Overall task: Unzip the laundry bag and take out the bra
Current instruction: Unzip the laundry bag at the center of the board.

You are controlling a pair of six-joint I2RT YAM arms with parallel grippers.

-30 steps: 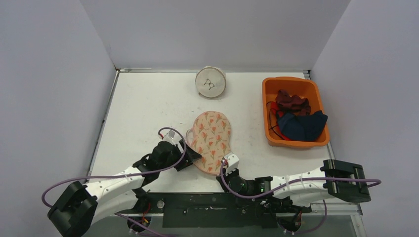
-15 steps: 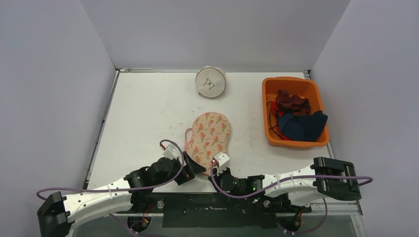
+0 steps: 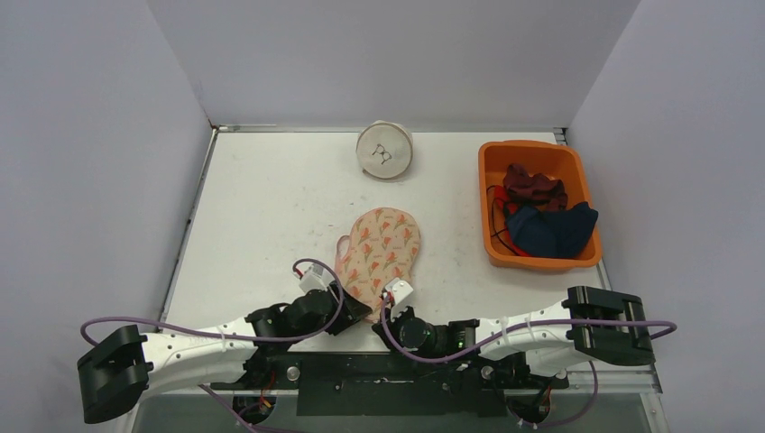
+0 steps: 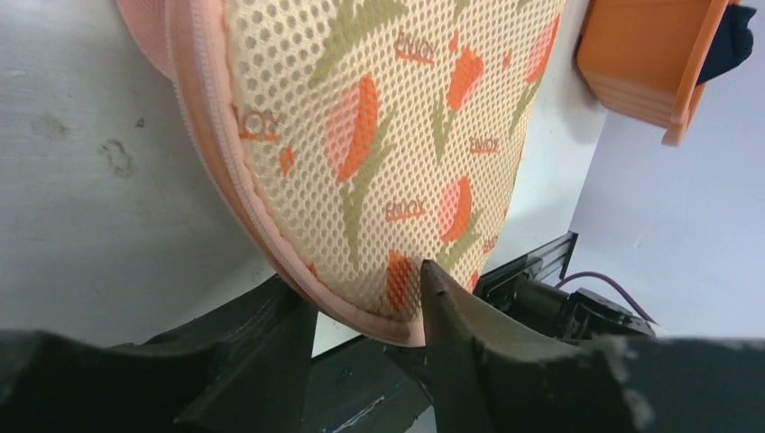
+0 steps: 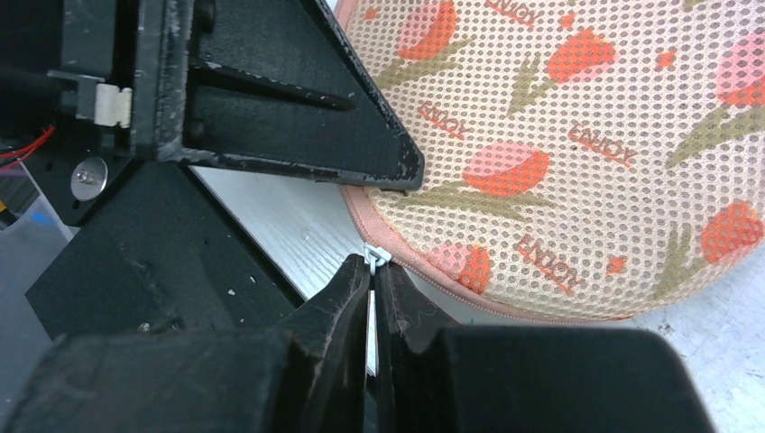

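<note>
A peach mesh laundry bag printed with orange tulips is lying flat on the white table, in the near middle. Its rounded near end is reaching almost to the table's front edge, where both arms are meeting it.

The right gripper is coming in from the right. Its two black fingers are pressing tightly together on the small pale zipper pull, which is sticking out just below the bag's pink-trimmed rim.

The left gripper is approaching from the left, with its jaws standing about halfway apart. The bag's rounded end is sitting between them. One finger is lying against the pink piping while the other is overlapping the mesh (whether they are actually squeezing the fabric cannot be told). In the right wrist view, the tip of one left finger is touching the rim just above the pull.

Along the rim in the left wrist view, the zip is looking closed.

An orange rectangular plastic bin is sitting well apart at the right side of the table and is holding a heap of dark red and navy garments. A round white object with a small black mark is resting near the back edge.
</note>
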